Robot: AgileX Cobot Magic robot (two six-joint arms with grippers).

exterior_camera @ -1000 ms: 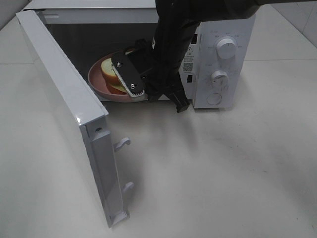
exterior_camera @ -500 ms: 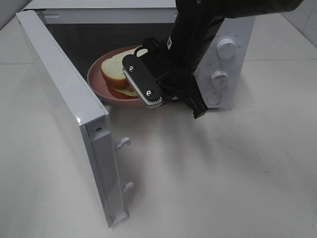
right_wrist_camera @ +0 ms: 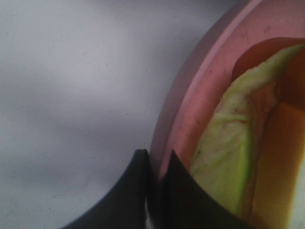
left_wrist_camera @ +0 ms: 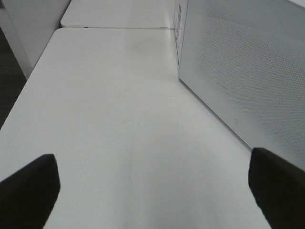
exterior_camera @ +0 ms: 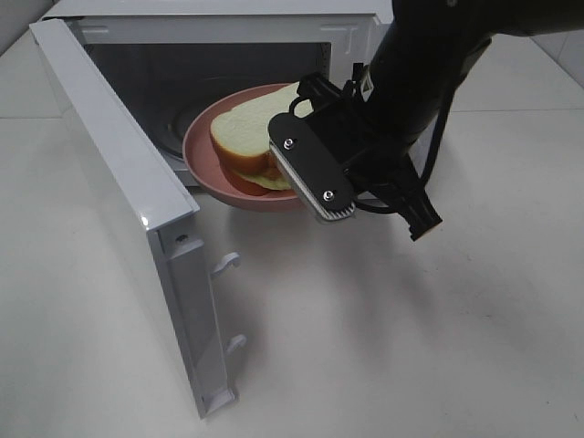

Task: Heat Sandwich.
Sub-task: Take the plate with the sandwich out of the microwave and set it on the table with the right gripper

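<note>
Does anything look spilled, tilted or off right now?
Nothing stands out. The sandwich sits intact on the plate, which the right end effector grips by its rim at the microwave opening.

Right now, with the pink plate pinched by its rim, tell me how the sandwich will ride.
The sandwich probably sits loose on the pink plate, so tilting may slide it. Its stacked bread and lettuce look soft and could shift apart. The right gripper holds only the rim, so the plate may sag.

Plain white tabletop (exterior_camera: 438,347)
</note>
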